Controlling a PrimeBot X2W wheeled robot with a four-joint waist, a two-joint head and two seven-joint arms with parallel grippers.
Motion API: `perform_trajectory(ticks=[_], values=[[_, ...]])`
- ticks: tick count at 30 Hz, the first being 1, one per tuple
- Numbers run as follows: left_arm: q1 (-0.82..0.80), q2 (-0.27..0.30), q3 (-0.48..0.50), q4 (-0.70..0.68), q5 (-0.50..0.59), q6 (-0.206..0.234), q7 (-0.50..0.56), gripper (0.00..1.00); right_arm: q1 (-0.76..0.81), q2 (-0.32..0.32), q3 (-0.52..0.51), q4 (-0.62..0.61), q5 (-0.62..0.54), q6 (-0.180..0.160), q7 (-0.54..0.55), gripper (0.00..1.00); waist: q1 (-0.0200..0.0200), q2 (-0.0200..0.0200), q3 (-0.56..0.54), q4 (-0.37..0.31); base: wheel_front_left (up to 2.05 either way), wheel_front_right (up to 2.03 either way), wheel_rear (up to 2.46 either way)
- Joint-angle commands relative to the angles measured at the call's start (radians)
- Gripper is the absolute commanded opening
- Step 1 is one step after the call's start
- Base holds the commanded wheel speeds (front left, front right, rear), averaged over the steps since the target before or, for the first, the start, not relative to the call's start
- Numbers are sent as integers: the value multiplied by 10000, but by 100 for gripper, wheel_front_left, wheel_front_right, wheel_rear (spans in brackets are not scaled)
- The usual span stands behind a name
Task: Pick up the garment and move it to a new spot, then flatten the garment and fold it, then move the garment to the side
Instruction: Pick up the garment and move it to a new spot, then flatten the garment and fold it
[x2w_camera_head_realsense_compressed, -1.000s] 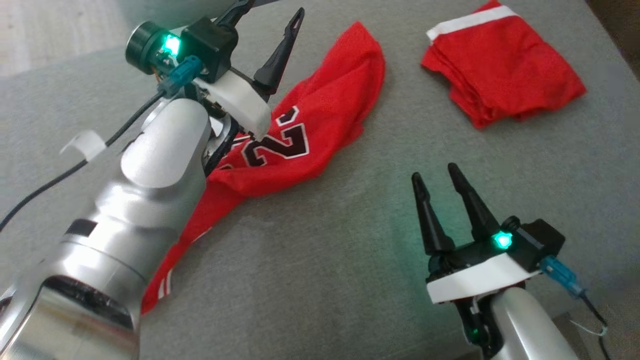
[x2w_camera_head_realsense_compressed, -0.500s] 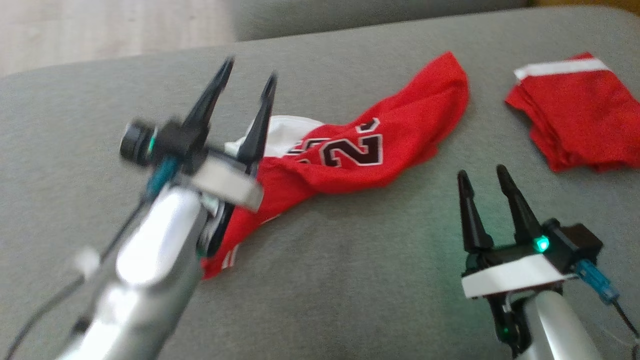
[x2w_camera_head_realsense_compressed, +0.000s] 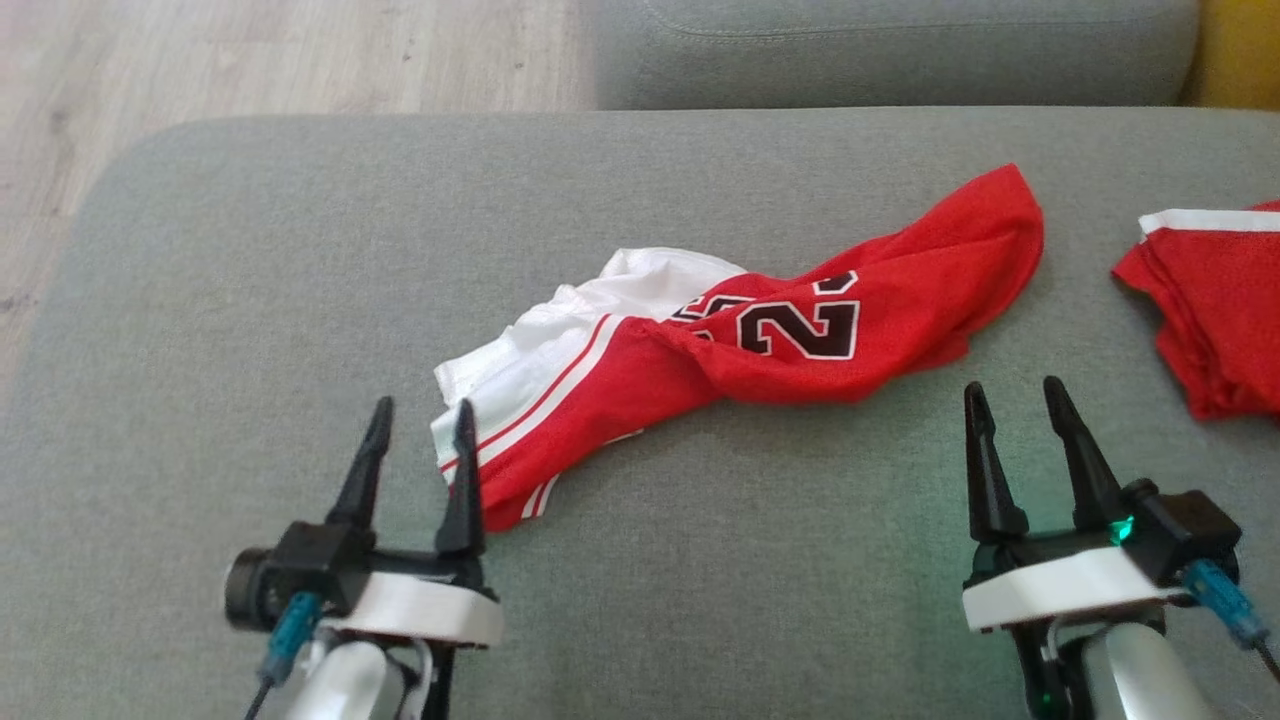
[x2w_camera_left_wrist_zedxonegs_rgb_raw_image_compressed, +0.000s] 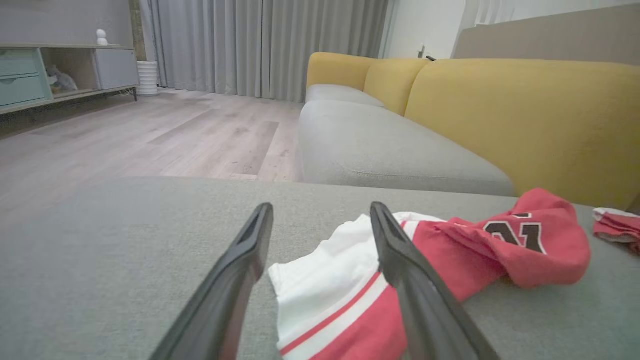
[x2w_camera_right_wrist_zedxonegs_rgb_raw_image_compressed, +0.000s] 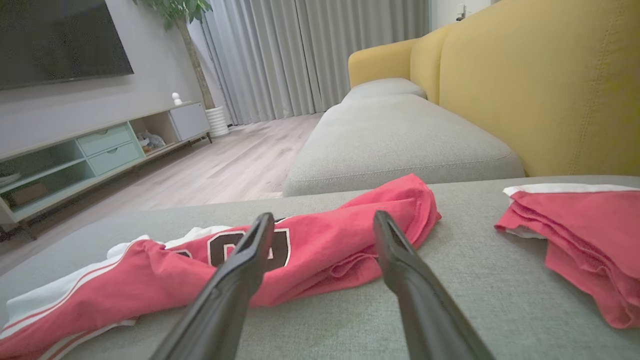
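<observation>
Left tool (x2w_camera_head_realsense_compressed: 423, 407): jaws wide, empty, its right finger at garment's white hem; contact unclear. Garment (x2w_camera_head_realsense_compressed: 800, 330): red/white jersey, crumpled, mid grey cushion (x2w_camera_head_realsense_compressed: 250, 300), btwn both tools. Right tool (x2w_camera_head_realsense_compressed: 1012, 387): wide, empty, near garment, not touching. Folded red cloth (x2w_camera_head_realsense_compressed: 1215, 300) far right, apart.

The right gripper (x2w_camera_right_wrist_zedxonegs_rgb_raw_image_compressed: 322, 216) holds its two dark fingers spread wide with nothing between them, low over the grey cushion (x2w_camera_right_wrist_zedxonegs_rgb_raw_image_compressed: 475, 295). Just beyond their tips a crumpled red jersey (x2w_camera_right_wrist_zedxonegs_rgb_raw_image_compressed: 320, 250) with white trim stretches leftward. A folded red garment (x2w_camera_right_wrist_zedxonegs_rgb_raw_image_compressed: 580, 230) lies apart at the right.
</observation>
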Motion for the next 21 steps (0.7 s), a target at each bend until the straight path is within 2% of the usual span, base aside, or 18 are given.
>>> perform_trajectory(ticks=[1,6,15,21], values=[[-479,-13,461,-397,108,-70,-50,100,-178,-41,177,-284,-100,-9,-109,100,2,-1,41,59,0,0,0],[-712,-347,545,-350,515,-423,-50,100,-532,-41,-445,408,-470,-9,-102,100,2,-1,308,226,0,0,0],[-973,-688,726,-28,926,-857,-51,100,-2640,-41,-1389,3396,-818,-9,889,100,2,-1,883,446,0,0,0],[-1136,-864,858,156,1095,-1077,-51,100,-3822,-41,-1708,5250,-1047,-9,1031,100,2,-1,1133,721,0,0,0]])
